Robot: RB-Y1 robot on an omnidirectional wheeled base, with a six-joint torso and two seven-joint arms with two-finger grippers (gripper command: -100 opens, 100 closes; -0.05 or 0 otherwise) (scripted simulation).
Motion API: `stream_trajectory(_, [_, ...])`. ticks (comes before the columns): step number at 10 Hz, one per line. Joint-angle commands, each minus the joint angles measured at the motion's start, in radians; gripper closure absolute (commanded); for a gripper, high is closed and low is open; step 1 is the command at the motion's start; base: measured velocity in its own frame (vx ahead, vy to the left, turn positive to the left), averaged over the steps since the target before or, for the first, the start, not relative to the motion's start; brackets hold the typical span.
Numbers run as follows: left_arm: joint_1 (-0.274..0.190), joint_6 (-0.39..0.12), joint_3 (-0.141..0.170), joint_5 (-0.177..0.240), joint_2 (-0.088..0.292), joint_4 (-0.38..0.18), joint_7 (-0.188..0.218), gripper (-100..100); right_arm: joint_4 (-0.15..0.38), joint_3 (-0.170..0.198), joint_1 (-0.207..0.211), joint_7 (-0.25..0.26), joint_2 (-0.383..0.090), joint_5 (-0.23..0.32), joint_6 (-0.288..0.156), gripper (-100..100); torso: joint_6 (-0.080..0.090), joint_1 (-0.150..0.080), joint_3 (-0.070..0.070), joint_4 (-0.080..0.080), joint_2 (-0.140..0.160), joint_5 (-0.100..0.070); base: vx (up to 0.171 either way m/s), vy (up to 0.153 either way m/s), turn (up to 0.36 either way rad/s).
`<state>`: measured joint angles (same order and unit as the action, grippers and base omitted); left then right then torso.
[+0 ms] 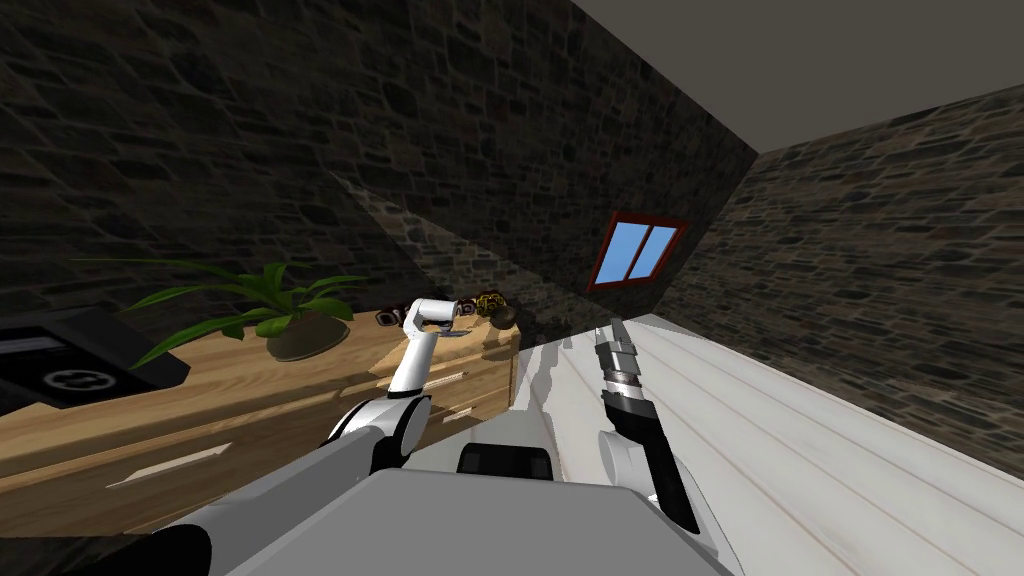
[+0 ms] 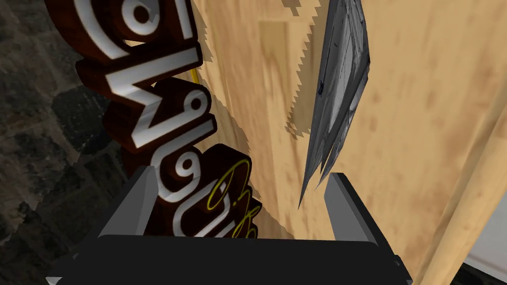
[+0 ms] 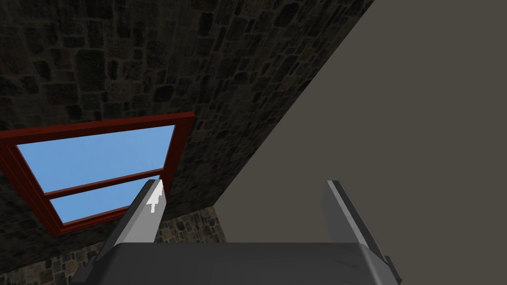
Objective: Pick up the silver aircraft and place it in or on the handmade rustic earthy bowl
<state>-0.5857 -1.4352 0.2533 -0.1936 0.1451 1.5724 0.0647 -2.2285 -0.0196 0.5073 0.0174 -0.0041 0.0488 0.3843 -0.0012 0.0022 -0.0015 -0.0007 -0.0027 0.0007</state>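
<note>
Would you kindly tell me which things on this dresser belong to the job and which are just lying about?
For the job: silver aircraft; small brown bowl; left claw, open near the aircraft.
Just lying about: brown lettered sign; potted plant; black device.

silver-grey aircraft (image 2: pixel 339 84), tan dresser (image 2: pixel 426 123)

I count one dresser (image 1: pixel 230 385), one plant (image 1: pixel 285 300), one lettered sign (image 2: pixel 163 123), one silver aircraft (image 2: pixel 341 89) and perhaps one bowl (image 1: pixel 504 318).
</note>
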Motion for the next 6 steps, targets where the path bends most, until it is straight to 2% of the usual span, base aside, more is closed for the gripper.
stream_trajectory(1, [-0.024,-0.050,0.018,0.004,-0.008,-0.046,0.001,-100,0.000,0.000,0.000,0.000,0.000,0.000,0.000,0,0.000,0.000,0.000,0.000,0.000,0.000,0.038,0.041,-0.021])
stream_trajectory(2, [-0.024,-0.068,0.018,0.004,-0.008,-0.046,0.001,-100,0.000,0.000,0.000,0.000,0.000,0.000,0.000,0,0.000,0.001,0.000,0.000,0.000,0.000,0.040,0.036,-0.015])
stream_trajectory(3, [-0.043,-0.096,0.034,0.009,-0.012,-0.085,0.001,-100,0.000,0.000,0.000,0.000,0.000,0.000,0.000,0,0.000,0.000,0.000,0.000,0.000,0.000,0.057,0.035,-0.020])
stream_trajectory(4, [-0.043,-0.116,0.034,0.009,-0.012,-0.085,0.001,-100,0.000,0.000,0.000,0.000,0.000,0.000,0.000,0,0.000,0.000,-0.001,0.000,-0.001,0.000,0.042,0.031,-0.013])
stream_trajectory(5, [-0.061,-0.146,0.050,0.015,-0.017,-0.121,0.000,-100,0.000,0.000,0.000,0.000,0.000,0.000,0.000,0,0.000,0.000,0.000,0.000,-0.001,0.000,0.040,0.038,-0.019])
stream_trajectory(6, [-0.061,-0.160,0.050,0.015,-0.017,-0.121,0.000,-100,0.000,0.000,0.000,0.000,0.000,0.000,0.000,0,0.000,0.001,0.000,0.000,-0.001,0.000,0.032,0.034,-0.010])
